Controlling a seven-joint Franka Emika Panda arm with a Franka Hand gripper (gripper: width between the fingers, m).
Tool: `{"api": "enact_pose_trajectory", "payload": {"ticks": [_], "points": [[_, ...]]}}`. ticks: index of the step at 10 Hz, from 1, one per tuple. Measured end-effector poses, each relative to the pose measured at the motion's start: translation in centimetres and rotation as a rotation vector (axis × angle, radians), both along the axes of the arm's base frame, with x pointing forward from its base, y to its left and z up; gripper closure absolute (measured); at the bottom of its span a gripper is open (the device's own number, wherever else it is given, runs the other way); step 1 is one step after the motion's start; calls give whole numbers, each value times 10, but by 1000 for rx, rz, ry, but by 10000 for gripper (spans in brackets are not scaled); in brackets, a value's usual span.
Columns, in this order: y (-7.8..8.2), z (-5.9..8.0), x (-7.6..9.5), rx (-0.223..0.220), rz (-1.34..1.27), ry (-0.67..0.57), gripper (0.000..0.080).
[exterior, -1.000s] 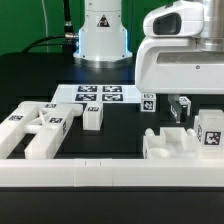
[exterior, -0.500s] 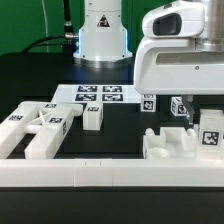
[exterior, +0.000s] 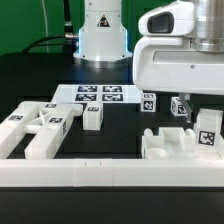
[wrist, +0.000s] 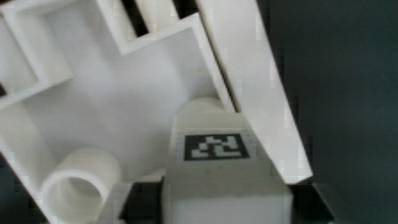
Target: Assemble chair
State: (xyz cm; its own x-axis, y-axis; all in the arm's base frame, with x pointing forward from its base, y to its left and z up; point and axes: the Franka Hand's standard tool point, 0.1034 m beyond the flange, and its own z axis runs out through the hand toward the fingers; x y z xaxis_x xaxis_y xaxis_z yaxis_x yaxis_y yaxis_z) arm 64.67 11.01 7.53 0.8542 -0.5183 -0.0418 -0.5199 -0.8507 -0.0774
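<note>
Jaws narrow, holding chair part (wrist: 217, 168).
Smooth plastic may slip on lifting and strike the rail (exterior: 100, 172) beside it.

The chair pieces (exterior: 40, 125) are chunky white plastic — smooth and matt — and the tagged piece (wrist: 222, 185) shows the same finish. The surface (exterior: 40, 76) is matt black; the marker board (exterior: 100, 96) flat, matt white.

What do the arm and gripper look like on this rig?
The arm is glossy white with a rounded base, a triangular warning sticker and a blue glow at both sides. The gripper has a bulky, boxy white housing with grey trim on top. Black cables run behind the base.
</note>
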Motion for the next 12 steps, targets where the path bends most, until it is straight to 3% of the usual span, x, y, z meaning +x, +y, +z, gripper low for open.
{"api": "enact_pose_trajectory", "payload": {"ticks": [7,10,11,12], "points": [[2,0,1,37,-614,54,509],[3,0,1,43,-757,70,509],[3,0,1,43,-778,73,403],[3,0,1,43,-752,70,403]]}}
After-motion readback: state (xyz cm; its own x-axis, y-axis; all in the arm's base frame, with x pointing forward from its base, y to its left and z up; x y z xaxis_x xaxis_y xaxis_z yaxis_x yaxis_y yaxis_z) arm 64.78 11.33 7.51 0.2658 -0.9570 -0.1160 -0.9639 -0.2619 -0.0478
